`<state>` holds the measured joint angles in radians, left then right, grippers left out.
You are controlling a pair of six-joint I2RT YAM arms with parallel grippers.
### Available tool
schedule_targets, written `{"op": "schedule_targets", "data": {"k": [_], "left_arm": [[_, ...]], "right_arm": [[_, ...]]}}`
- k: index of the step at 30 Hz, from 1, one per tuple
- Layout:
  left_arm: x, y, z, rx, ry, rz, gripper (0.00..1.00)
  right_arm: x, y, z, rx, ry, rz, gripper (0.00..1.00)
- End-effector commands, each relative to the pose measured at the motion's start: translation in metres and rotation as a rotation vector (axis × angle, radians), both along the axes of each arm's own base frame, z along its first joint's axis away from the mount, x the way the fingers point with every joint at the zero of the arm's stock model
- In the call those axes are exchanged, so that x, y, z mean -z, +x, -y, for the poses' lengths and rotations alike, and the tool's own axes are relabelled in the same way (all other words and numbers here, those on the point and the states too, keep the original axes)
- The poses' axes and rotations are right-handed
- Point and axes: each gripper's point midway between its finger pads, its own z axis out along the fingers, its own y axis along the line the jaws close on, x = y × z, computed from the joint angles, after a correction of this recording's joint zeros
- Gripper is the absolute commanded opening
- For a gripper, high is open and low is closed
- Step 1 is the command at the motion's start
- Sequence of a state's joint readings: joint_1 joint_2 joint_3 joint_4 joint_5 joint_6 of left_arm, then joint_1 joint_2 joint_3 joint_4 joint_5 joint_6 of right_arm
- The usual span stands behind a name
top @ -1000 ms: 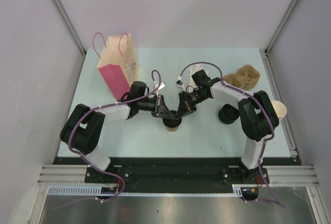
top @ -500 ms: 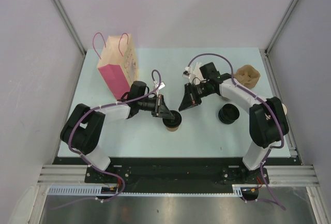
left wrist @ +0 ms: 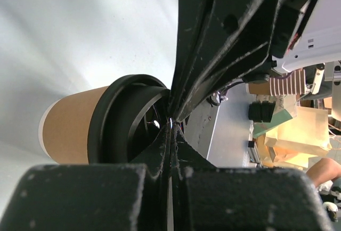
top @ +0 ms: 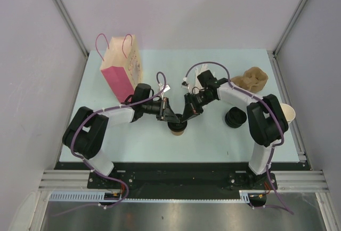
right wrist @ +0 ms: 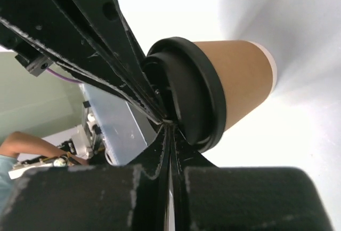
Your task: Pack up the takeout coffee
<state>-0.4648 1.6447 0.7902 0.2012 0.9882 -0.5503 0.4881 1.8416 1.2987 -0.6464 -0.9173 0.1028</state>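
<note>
The takeout coffee [top: 178,128], a brown paper cup with a black lid, stands upright on the table near the front middle. My left gripper [top: 174,120] comes in from the left, shut, with its tips on the lid's top. My right gripper [top: 184,118] comes from the right, also shut, and its tips meet the left ones over the lid. In the left wrist view the cup [left wrist: 68,130] lies to the left of my shut left gripper [left wrist: 171,122]. In the right wrist view the cup [right wrist: 240,76] sits to the right of my shut right gripper [right wrist: 169,125]. Neither gripper holds anything.
A pink and kraft paper bag [top: 121,66] with cord handles stands at the back left. Black lids [top: 234,118] are piled right of the cup. A brown cup carrier [top: 254,79] sits at the back right, and lidless cups [top: 287,113] lie at the right edge.
Half a second ago the right gripper had drawn back to the upper right, away from the cup. It is now back on the lid against the left gripper, which stayed put.
</note>
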Motion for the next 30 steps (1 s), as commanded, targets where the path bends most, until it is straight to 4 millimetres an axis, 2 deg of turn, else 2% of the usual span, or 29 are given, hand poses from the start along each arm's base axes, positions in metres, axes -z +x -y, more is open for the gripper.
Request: {"op": "schedule_targets", "data": {"k": [1,3,7,8,11,14,17,25,30], "left_arm": [[0.050,-0.004,-0.013,-0.053,0.153,-0.068,0.00],[0.050,-0.003,-0.013,-0.056,0.153,-0.062,0.00],[0.051,-0.004,-0.014,-0.056,0.157,-0.060,0.00],[0.050,-0.003,-0.014,-0.057,0.158,-0.057,0.00],[0.051,-0.001,-0.014,-0.061,0.159,-0.056,0.00],[0.051,-0.001,-0.013,-0.062,0.157,-0.058,0.00],[0.051,0.000,-0.013,-0.063,0.160,-0.057,0.00],[0.051,-0.001,-0.014,-0.062,0.160,-0.054,0.00],[0.050,-0.001,-0.013,-0.060,0.158,-0.052,0.00]], "right_arm": [[0.055,0.012,0.036,0.034,-0.276,0.095,0.00],[0.039,0.011,0.027,0.024,-0.232,0.130,0.00],[-0.017,0.015,0.009,0.008,-0.131,0.255,0.01],[-0.037,0.011,0.006,0.005,-0.110,0.310,0.06],[-0.057,0.020,0.010,0.041,-0.186,0.442,0.17],[-0.049,0.021,0.022,0.058,-0.315,0.502,0.17],[-0.031,0.023,0.029,0.057,-0.394,0.479,0.17],[-0.001,0.017,0.022,0.008,-0.414,0.394,0.17],[-0.002,0.015,0.015,-0.001,-0.369,0.367,0.17]]}}
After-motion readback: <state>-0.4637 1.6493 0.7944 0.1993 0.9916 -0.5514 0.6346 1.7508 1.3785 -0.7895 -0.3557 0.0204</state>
